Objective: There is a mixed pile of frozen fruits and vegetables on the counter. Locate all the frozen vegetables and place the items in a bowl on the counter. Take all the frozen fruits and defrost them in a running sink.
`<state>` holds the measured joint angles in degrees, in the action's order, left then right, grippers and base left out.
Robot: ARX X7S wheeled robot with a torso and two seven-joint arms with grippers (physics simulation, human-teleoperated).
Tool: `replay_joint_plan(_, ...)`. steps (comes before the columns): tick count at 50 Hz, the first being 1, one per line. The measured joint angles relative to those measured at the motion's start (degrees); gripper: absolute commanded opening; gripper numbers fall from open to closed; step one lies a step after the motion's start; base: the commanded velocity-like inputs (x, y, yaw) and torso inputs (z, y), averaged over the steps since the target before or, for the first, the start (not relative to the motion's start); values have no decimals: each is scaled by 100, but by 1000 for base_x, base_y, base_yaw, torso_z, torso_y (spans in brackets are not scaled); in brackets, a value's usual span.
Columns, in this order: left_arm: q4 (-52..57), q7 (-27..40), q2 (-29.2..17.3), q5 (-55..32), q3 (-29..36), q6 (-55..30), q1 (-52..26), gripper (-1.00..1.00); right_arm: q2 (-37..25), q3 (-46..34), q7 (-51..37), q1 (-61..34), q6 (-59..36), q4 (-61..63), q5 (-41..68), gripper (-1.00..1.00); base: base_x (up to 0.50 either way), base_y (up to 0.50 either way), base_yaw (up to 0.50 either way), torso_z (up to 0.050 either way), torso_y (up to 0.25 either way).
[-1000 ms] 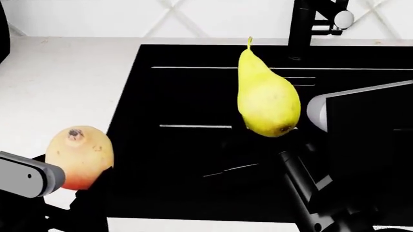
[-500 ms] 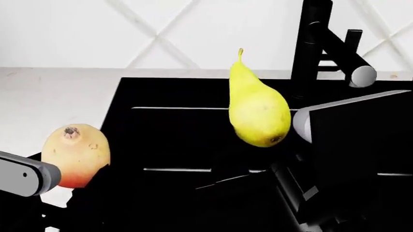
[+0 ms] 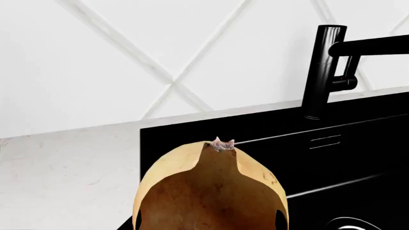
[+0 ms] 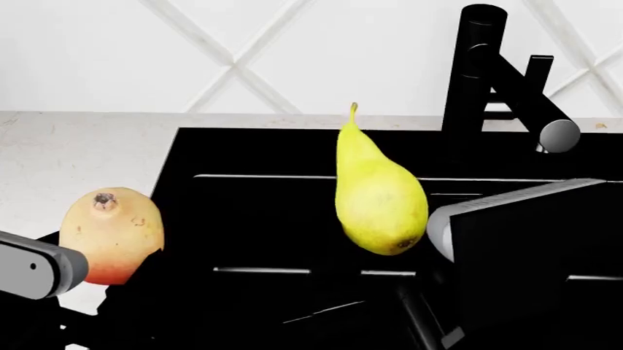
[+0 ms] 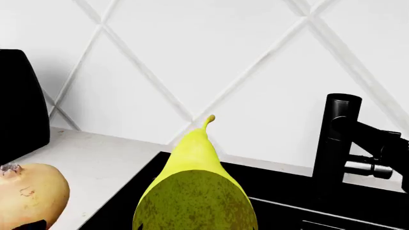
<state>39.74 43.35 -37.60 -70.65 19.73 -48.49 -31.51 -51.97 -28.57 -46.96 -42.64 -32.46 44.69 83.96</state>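
The right gripper's fingers are hidden below the yellow pear [image 4: 380, 206], so whether they are clamped on it cannot be told; the fruit stands upright in the air, stem up, above the black sink [image 4: 262, 219], with the right arm's grey and black housing [image 4: 526, 255] just beside it. In the right wrist view the pear [image 5: 195, 191] fills the lower middle, its speckled underside close to the lens.

The left gripper's fingers are likewise out of sight. The round tan-orange fruit [image 4: 109, 233] sits above the left arm's grey link [image 4: 39, 270], crown up, over the edge where the sink meets the white counter [image 4: 78, 160]. The left wrist view shows this fruit [image 3: 211, 191] pressed right up against the camera, its small crown pointing toward the basin, blocking most of the near view.

Both fruits are well apart from each other, the pear further over the basin. Behind the pear rises the black angular faucet [image 4: 486, 73], its spout slanting out over the right side of the sink. A white wall with diagonal tile lines [image 4: 244, 51] backs the counter. A dark rounded object [image 5: 22, 105] stands on the counter at the edge of the right wrist view.
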Motion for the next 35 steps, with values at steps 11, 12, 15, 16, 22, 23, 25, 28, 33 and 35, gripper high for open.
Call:
replay_joint_plan(11, 28, 17, -26, -12, -13, 27, 15, -100, 133, -206, 97, 171, -87, -106, -185, -100, 0, 0, 0, 0, 0)
replay_joint_plan(12, 28, 20, -25, -13, -11, 26, 10, -100, 163, -236, 119, 143, -121, -146, -185, -100, 0, 0, 0, 0, 0)
replay_joint_plan(15, 9, 29, -6, -5, 5, 18, -22, -100, 263, -322, 191, 61, -212, -273, -183, -100, 0, 0, 0, 0, 3)
replay_joint_plan(16, -1, 29, 3, 2, 12, 17, -32, -100, 303, -355, 218, 37, -242, -318, -190, -100, 0, 0, 0, 0, 0)
replay_joint_plan(22, -43, 33, 40, 23, 45, 9, -87, -100, 555, -568, 377, -55, -386, -581, -282, -100, 0, 0, 0, 0, 0)
replay_joint_plan(23, -44, 35, 40, 21, 45, 9, -91, -100, 594, -601, 404, -66, -406, -624, -301, -100, 0, 0, 0, 0, 0)
replay_joint_plan(25, -41, 34, 37, 22, 44, 14, -91, -100, 669, -667, 460, -90, -445, -712, -343, -100, 0, 0, 0, 0, 0)
replay_joint_plan(28, -33, 34, 30, 21, 43, 22, -85, -100, 773, -767, 550, -129, -513, -845, -396, -100, 0, 0, 0, 0, 0)
replay_joint_plan(33, -11, 41, 11, 4, 32, 33, -75, -100, 941, -924, 702, -187, -612, -1087, -479, -100, 0, 0, 0, 0, 2)
replay_joint_plan(35, -2, 42, 2, -1, 30, 37, -70, -100, 1005, -985, 761, -202, -640, -1190, -532, -100, 0, 0, 0, 0, 0)
